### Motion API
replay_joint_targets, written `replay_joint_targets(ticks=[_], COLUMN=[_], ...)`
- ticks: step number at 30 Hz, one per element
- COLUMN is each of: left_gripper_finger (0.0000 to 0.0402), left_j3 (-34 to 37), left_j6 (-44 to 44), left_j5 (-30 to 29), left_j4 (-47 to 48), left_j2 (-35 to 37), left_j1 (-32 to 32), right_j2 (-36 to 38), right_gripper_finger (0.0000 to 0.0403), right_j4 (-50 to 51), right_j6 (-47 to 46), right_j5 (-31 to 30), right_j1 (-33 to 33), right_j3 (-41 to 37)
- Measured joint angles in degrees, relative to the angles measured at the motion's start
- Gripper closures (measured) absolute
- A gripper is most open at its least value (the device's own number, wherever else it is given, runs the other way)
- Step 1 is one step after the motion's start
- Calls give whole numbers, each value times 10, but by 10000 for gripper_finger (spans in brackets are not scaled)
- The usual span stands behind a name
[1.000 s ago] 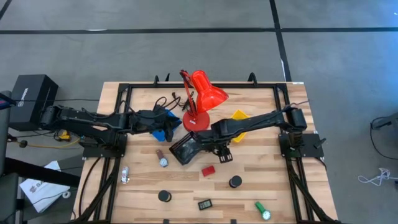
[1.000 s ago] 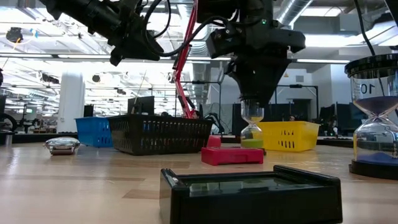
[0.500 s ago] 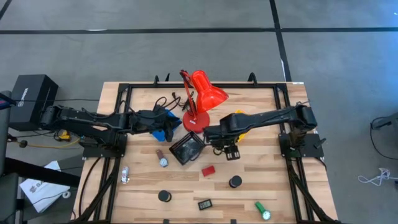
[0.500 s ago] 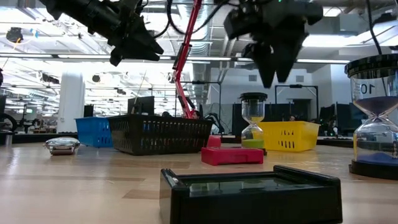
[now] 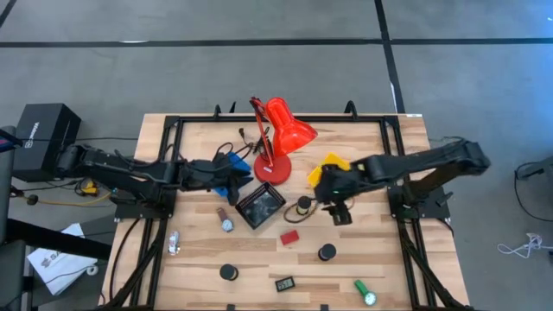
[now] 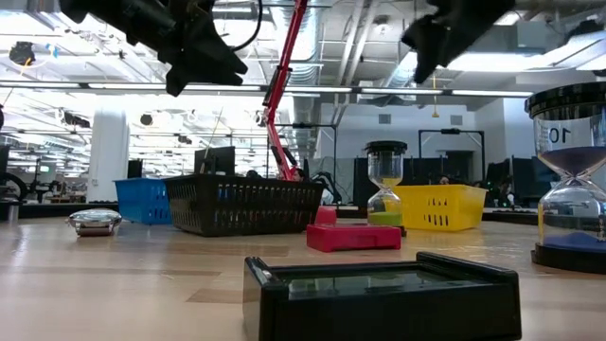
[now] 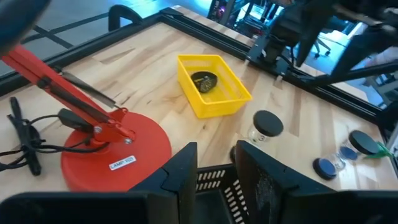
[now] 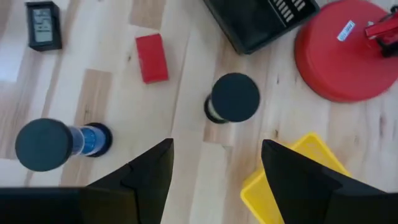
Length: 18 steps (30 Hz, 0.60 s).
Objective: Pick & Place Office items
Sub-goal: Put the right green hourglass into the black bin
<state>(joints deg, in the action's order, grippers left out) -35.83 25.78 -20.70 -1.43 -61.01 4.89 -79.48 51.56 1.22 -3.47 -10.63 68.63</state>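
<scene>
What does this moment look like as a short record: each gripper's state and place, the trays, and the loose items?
right gripper: open, empty, raised beside the yellow tray
left gripper: over the blue tray, narrow gap between fingers, nothing seen held
black tray: front of the lamp base
standing hourglass: between black and yellow trays
red block: on table
green cylinder: lying near front edge

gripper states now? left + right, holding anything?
Left gripper: over the blue tray, fingers narrowly apart, nothing visible between them.
Right gripper: fingers open, empty, above the table near the yellow tray.
</scene>
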Motion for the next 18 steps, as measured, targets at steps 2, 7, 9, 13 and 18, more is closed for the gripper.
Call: replay_joint_targets(ticks=[2, 7, 9, 13, 18], left_gripper_finger=[296, 296, 296, 296, 296], left_j3=[0, 0, 0, 0, 0], left_j6=[-1, -34, -44, -49, -107], left_j5=[0, 0, 0, 0, 21], left_j4=[0, -2, -7, -60, -171], left_j2=[0, 0, 0, -19, -84], left_j1=[8, 25, 28, 30, 28], right_j2=[42, 142, 177, 227, 267], right_gripper_finger=[168, 168, 168, 168, 168], right_j4=[-54, -214, -310, -454, -590], right_j6=[-9, -61, -52, -38, -30], right_j5=[0, -89, -138, -174, -176], right_j1=[-3, -1, -1, 5, 26], right_j3=[-64, -223, -284, -389, -495])
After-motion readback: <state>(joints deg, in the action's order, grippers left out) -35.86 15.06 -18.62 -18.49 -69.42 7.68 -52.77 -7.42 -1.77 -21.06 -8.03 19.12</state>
